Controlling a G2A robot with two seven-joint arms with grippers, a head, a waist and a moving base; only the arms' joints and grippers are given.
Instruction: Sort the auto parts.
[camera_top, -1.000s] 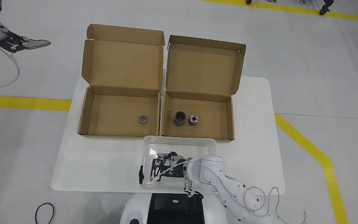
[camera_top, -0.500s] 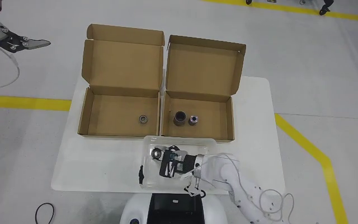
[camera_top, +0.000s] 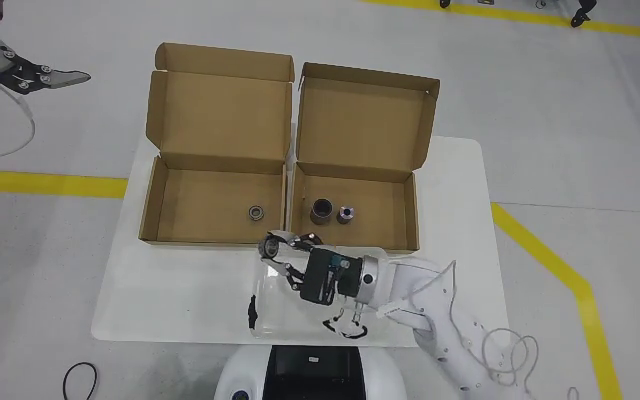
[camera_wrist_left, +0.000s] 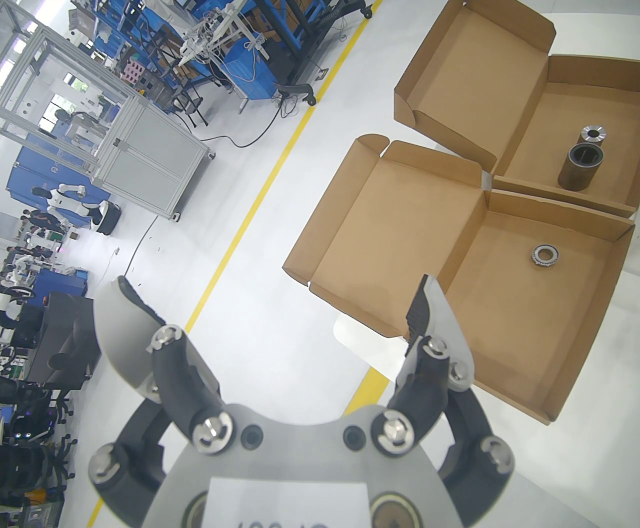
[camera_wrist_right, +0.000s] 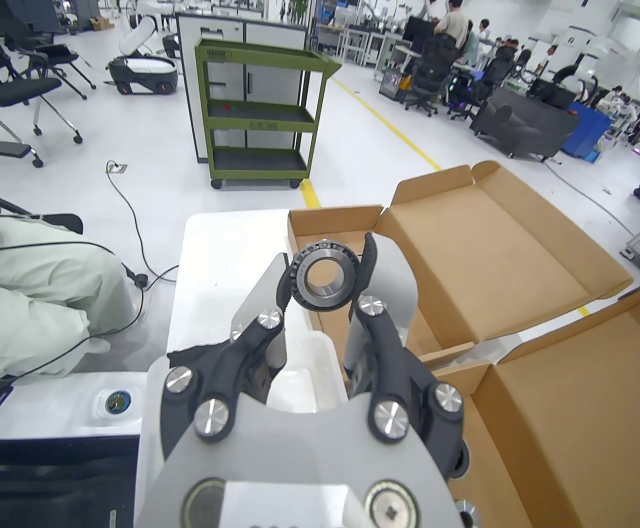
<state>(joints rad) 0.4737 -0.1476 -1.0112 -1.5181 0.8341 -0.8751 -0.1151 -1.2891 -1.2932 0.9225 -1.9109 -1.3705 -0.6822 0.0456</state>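
While the top view is consulted, note that the right gripper (camera_top: 281, 251) is clamped on a tapered roller bearing (camera_top: 272, 244), held above the far rim of the clear plastic tray (camera_top: 268, 308) and just beside the near wall of the left-hand carton (camera_top: 190, 205). A second bearing (camera_top: 256, 211) lies flat inside that carton. The right-hand carton (camera_top: 385, 205) contains a dark sleeve (camera_top: 321, 210) and a small silver bushing (camera_top: 346, 213), just beside each other. Both cartons stand with lids open on the white table (camera_top: 455, 210). The left gripper (camera_top: 35, 76) hangs off the table, well apart from the cartons.

Left wrist view: the left gripper (camera_wrist_left: 272, 305) is spread wide and holds nothing. The second bearing (camera_wrist_left: 544, 254), dark sleeve (camera_wrist_left: 580, 167) and silver bushing (camera_wrist_left: 593, 135) sit in their cartons.

Right wrist view: the right gripper (camera_wrist_right: 325, 262) pinches the tapered roller bearing (camera_wrist_right: 298, 282) by its outer race, bore facing the camera, with the tray (camera_wrist_right: 305, 370) below.
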